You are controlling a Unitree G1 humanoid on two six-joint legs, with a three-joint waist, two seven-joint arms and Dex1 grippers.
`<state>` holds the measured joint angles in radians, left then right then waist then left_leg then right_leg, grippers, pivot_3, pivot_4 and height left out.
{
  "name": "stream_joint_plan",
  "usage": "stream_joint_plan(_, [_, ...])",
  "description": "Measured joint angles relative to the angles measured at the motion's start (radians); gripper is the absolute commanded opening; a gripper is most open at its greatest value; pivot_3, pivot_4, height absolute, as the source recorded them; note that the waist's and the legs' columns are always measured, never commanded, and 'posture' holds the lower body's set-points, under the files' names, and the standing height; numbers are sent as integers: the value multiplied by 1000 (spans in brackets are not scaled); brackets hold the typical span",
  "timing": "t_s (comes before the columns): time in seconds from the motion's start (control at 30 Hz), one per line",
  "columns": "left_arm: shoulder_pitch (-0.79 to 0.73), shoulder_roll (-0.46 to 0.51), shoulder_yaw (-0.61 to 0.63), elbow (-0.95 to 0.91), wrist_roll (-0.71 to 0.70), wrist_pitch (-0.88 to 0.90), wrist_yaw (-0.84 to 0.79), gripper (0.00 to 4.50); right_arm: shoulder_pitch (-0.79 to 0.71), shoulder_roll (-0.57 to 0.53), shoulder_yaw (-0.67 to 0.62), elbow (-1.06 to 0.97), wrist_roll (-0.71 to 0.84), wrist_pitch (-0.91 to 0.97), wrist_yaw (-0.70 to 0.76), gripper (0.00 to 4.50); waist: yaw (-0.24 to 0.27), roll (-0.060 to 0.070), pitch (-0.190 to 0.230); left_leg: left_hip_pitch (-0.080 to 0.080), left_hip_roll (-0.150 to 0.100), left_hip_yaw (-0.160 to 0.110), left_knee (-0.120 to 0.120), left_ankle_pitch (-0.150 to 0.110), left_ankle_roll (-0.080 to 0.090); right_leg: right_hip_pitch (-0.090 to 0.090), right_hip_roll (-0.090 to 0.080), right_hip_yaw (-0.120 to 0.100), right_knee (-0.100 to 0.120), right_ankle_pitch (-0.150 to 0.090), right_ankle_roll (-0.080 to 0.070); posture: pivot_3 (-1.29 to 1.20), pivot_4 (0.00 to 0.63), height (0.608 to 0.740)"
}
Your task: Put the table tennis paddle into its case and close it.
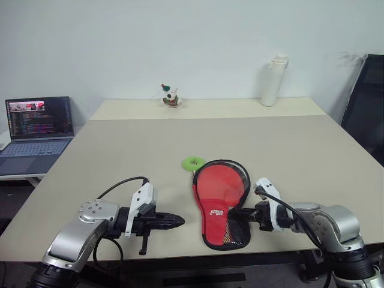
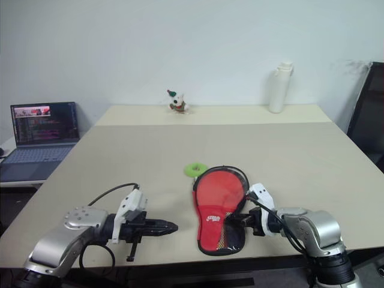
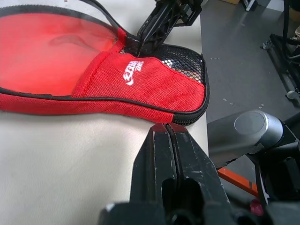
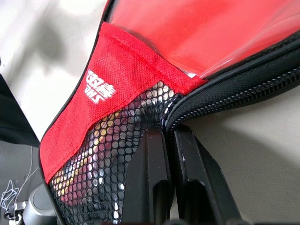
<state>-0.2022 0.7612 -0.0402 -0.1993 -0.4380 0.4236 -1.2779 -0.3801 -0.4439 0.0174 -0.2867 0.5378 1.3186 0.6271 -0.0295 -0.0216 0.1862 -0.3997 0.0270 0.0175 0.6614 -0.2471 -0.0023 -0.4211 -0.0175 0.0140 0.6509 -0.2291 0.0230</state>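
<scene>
I see the case (image 1: 221, 204) lying closed on the tabletop (image 1: 120, 156), lower centre of the frame, red front up. The paddle's red face (image 1: 223, 183) fills its round end; a red logo panel and mesh pocket cover the narrow end. Its long axis runs from the near edge up toward the green ring charm (image 1: 192, 162). My right claw (image 1: 235, 214) is together, tips at the zip edge by the mesh. My left claw (image 1: 177, 221) is together, just beside the case, holding nothing.

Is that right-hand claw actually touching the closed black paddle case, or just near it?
Touching. In the right wrist view the right gripper's shut fingers press on the case's zip edge beside the mesh pocket, no gap showing.
</scene>
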Motion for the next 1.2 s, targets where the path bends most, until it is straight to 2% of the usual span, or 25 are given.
stream_joint_plan(0.33, [-5, -3, -13, 0, 0, 2, 19, 0, 12, 7, -16, 0, 26, 1, -43, 18, 0, -1, 0, 0, 0, 0, 0, 0, 0, 0, 0, 0, 0, 0, 0, 0, 150, 740])
stream_joint_plan(0.43, [-10, -5, -13, 0, 0, 4, 28, 0, 15, 20, -26, 0, 29, 0, -72, 756, 0, -1, 0, 0, 0, 0, 0, 0, 0, 0, 0, 0, 0, 0, 0, 0, 150, 740])
stream_joint_plan(0.57, [-16, -19, -13, 0, -6, 15, 48, 0, 57, 5, -36, -45, 36, -21, -82, 1969, 0, -1, -1, 0, 0, 0, 0, 0, 0, 1, 0, 0, 0, 0, 0, 0, 150, 740])
stream_joint_plan(0.7, [-23, -31, -10, 1, -11, 26, 83, 0, 120, -64, -48, -131, 43, -46, -78, 3271, 10, -2, -1, 0, -1, -1, 1, 0, 0, 1, -2, -1, -1, 0, 1, 0, 150, 740])
stream_joint_plan(0.83, [-62, -76, -3, 38, -7, 29, 162, 0, 149, -77, -178, -157, 65, -48, -94, 3271, 13, -2, -1, 0, -2, 1, 1, 0, 0, 1, -2, -1, -2, 1, 3, 0, 150, 740])
stream_joint_plan(0.93, [-126, -113, 8, 93, 6, 29, 236, 0, 115, -76, -261, -171, 86, -58, -114, 3271, 11, -2, -1, 0, -1, 1, 1, 0, 0, 1, -1, -1, -2, 2, 3, 0, 150, 740])
stream_joint_plan(1.07, [-256, -162, 9, 227, 58, 26, 341, 924, 69, -76, -296, -175, 111, -67, -137, 3320, 9, -2, -1, -1, -1, 0, 1, 0, 0, 1, 0, 0, -2, 2, 3, 0, 150, 740])
stream_joint_plan(1.2, [-419, -212, 1, 436, 152, -23, 419, 2365, 35, -56, -282, -182, 128, -67, -153, 3320, 7, -2, -1, -1, -2, 1, 1, 0, 0, 1, 0, -1, -2, 2, 3, 0, 150, 740])
